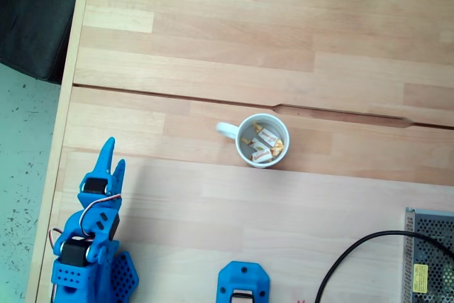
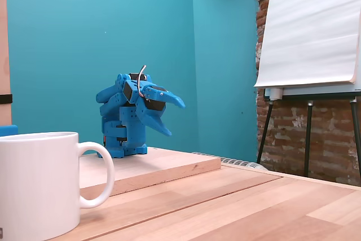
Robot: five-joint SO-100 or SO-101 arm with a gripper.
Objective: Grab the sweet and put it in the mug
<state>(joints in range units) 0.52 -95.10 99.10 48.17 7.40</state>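
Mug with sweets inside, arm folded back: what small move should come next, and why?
Probably none beyond staying parked. The sweets lie inside the mug, no sweet shows on the table, and the gripper is open, holding nothing, well away from the mug.

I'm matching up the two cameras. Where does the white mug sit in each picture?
Fixed view from above: the mug sits centre, handle pointing left, sweets inside.
Fixed view from table level: the mug is bottom-left, handle right.
Shared landmark: the blue arm's gripper.

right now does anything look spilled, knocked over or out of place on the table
Nothing stands out. The mug stands upright with wrapped sweets inside, none on the wooden table. The tool is open, parked well away.
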